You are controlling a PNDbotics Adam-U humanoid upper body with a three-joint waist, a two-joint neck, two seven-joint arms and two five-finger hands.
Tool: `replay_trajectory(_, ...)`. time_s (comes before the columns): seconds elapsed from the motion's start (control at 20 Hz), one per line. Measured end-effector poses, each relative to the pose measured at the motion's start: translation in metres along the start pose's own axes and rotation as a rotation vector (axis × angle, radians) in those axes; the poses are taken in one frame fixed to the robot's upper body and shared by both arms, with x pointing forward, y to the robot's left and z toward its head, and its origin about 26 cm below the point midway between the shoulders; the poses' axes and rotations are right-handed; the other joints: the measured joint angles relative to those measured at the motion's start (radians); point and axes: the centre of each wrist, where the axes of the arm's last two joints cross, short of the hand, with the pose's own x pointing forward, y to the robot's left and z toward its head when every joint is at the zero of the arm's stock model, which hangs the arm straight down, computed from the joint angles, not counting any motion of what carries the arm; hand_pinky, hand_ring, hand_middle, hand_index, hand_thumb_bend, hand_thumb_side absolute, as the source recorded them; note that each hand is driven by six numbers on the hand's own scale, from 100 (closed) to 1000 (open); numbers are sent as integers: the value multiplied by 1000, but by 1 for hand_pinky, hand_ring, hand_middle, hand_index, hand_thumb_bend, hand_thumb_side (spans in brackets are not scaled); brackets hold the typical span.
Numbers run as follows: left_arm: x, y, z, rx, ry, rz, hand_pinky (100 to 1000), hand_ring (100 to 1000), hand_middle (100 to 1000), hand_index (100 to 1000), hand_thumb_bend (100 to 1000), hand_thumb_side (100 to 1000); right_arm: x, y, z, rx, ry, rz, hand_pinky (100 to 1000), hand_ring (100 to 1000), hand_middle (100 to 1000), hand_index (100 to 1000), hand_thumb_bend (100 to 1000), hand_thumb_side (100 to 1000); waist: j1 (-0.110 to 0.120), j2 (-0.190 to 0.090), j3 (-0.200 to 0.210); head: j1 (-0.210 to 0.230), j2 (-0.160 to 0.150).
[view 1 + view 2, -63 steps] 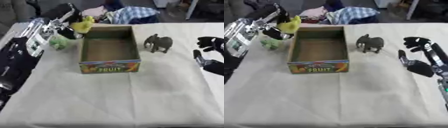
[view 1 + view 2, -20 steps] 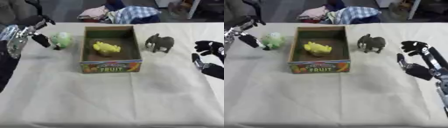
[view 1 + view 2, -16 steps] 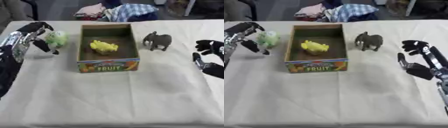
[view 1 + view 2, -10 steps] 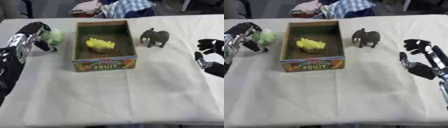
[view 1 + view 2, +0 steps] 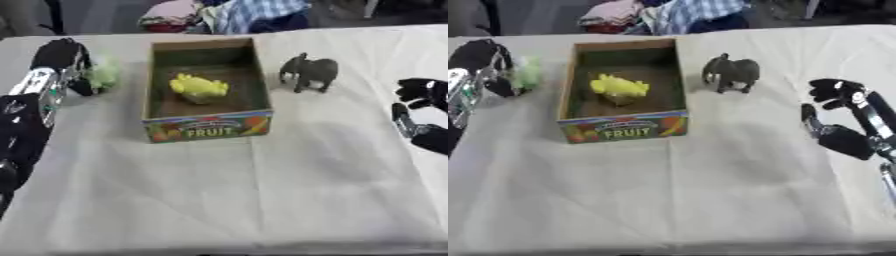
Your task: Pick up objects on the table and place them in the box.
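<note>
Yellow toy [image 5: 199, 87] now dropped in box [image 5: 206, 126], left hand [image 5: 59, 57] curling around green toy [image 5: 105, 74] next; right hand [image 5: 846, 117] idle, fingers spread.

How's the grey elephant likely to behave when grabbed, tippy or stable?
The elephant stands upright on narrow legs beside the box, so a sideways nudge could probably tip it. It looks rigid and moulded, likely light. The rounded body may slip unless the fingers wrap its middle.
</note>
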Motion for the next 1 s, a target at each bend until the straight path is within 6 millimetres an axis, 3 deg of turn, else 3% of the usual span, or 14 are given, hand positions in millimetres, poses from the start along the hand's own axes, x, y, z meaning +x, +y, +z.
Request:
replay_trajectory(0.15, 3, -1, 1, 89, 34, -7, 464, 155, 100, 237, 410, 100, 0, 0, 0, 0, 0, 0, 706, 744, 708, 849, 129, 443, -1, -1, 4, 0, 0)
replay_trajectory(0.35, 6, 7, 0, 207, 58, 55, 472, 159, 100, 238, 410, 100, -2, 1, 1, 0, 5, -1, 706, 744, 708, 849, 129, 443, -9, -9, 11, 0, 0)
replay_trajectory(0.5, 15, 23, 0, 272, 24, 130, 478, 163, 100, 241, 409, 100, -2, 0, 1, -2, 8, -2, 706, 744, 708, 849, 128, 444, -10, -13, 14, -1, 0)
replay_trajectory(0.8, 56, 77, 9, 375, -198, 247, 482, 168, 100, 239, 412, 100, -4, 1, 3, 2, 12, -4, 706, 744, 708, 849, 127, 445, -10, -25, 18, -2, 0)
replay_trajectory(1.0, 96, 92, 20, 354, -363, 272, 493, 177, 108, 254, 419, 100, -4, 3, 3, 6, 11, -7, 707, 744, 708, 849, 127, 445, -11, -28, 8, 2, 0)
